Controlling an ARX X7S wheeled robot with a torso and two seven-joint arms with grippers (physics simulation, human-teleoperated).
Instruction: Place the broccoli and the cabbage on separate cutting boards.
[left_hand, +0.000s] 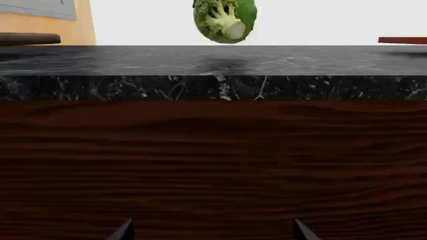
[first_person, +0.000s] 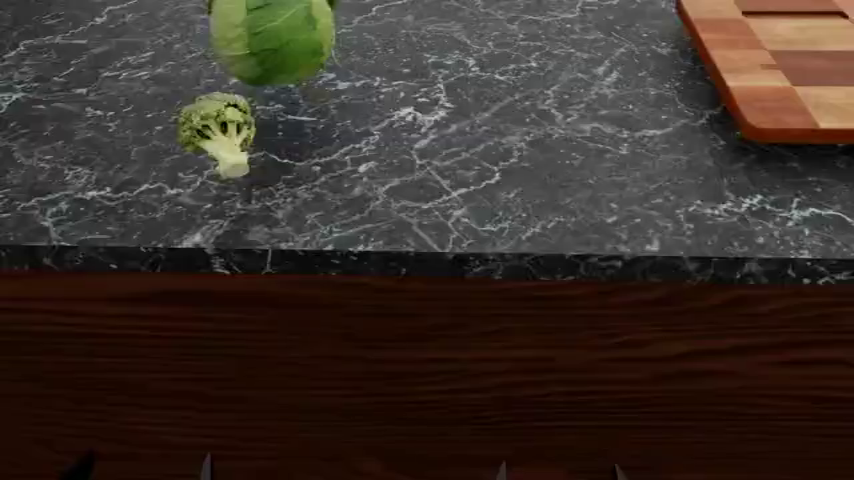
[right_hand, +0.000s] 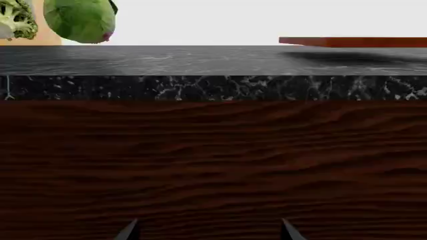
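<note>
The broccoli (first_person: 218, 128) lies on the black marble counter, stalk toward me, just in front of the larger cabbage (first_person: 274, 38) at the far left. One cutting board (first_person: 781, 70) lies at the far right. In the left wrist view the broccoli (left_hand: 221, 22) sits in front of the cabbage (left_hand: 248, 11). In the right wrist view the broccoli (right_hand: 15, 20), the cabbage (right_hand: 80, 20) and the board (right_hand: 353, 42) show. My left gripper (first_person: 143, 467) (left_hand: 213, 232) and right gripper (first_person: 559, 470) (right_hand: 209, 231) are open and empty, low in front of the cabinet, below counter height.
The counter (first_person: 467, 190) has a thick stone front edge above a dark wood cabinet front (first_person: 427, 370) that faces both grippers. A second dark board edge (left_hand: 30, 38) shows at one side in the left wrist view, near an orange wall.
</note>
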